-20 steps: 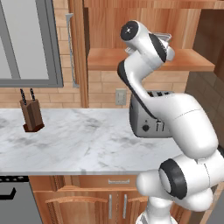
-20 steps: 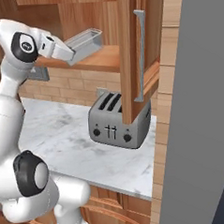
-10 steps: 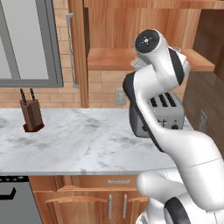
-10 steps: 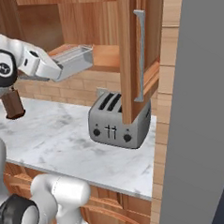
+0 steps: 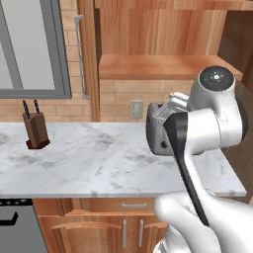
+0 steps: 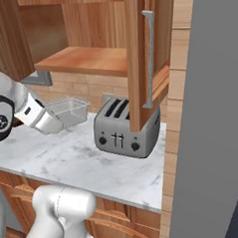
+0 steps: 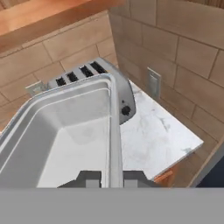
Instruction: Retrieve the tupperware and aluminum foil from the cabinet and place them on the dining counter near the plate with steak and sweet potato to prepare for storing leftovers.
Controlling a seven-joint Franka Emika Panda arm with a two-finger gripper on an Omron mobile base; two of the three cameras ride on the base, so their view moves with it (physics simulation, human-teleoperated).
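1. At the far left of the left base view a small brown wooden knife block (image 5: 36, 129) with two dark handles stood upright on the white-grey veined marble worktop (image 5: 99, 163), well apart from everything else
2. Above the worktop hung the light-brown wooden wall cabinet (image 5: 163, 66) with its plank back; its one wooden shelf (image 6: 85, 60) lay bare
3. In the right base view the two-finger gripper (image 6: 55, 119) sat at the left, beneath the shelf and above the worktop; the hand view showed its dark finger tips (image 7: 89, 178) clenched on one long rim of the tub, one tip on each side of the wall
4. The small rectangular translucent grey-white tupperware tub (image 6: 69, 110) hung off the worktop in that grip, open top up, just left of the toaster and below the shelf; in the hand view the tub (image 7: 65, 131) reached out from the tips toward the toaster
5. The silver four-slot toaster (image 6: 125, 129) stood on the worktop against the brick wall, under the cabinet's open door (image 6: 143, 54) with its long metal handle
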